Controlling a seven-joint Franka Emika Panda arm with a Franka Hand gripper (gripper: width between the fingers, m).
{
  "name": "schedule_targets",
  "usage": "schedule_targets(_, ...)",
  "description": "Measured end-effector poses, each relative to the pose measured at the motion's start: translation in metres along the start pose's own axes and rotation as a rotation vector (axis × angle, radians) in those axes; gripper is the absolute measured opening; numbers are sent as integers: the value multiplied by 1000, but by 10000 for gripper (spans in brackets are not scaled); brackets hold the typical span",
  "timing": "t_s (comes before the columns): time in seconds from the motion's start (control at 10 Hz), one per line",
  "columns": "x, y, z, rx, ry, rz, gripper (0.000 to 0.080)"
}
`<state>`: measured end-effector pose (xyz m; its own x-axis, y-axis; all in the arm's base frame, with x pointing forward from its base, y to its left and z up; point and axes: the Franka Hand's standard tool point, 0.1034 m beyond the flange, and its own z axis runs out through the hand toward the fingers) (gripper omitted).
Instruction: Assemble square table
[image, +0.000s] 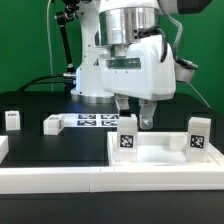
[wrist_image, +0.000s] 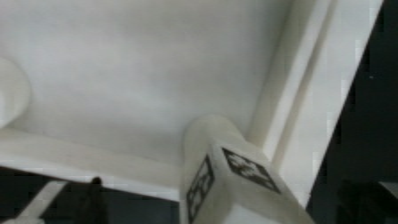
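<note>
The square table's white slab (image: 165, 152) lies flat at the front of the exterior view's right, its raised rim facing up. Two tagged white legs stand upright on it, one near its left corner (image: 128, 138) and one near its right edge (image: 198, 135). My gripper (image: 135, 115) hangs just above and slightly behind the left leg, open, with nothing between its fingers. In the wrist view the slab's inner face (wrist_image: 143, 80) fills the picture and the tagged leg (wrist_image: 228, 172) rises close by its rim. The fingers do not show clearly there.
A third leg (image: 13, 120) lies on the black table at the exterior view's far left. A fourth (image: 52, 124) lies on its side beside the marker board (image: 95, 120). A long white rail (image: 100, 182) runs along the front edge. The arm's base stands behind.
</note>
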<state>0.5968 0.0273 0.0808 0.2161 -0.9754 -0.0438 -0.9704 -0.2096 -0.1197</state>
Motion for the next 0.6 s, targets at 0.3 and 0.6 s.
schedule_targets(0.3,-5,3,2,-5,1,6,649)
schedule_targets(0.6,-7,5,4,-8,0,27,649)
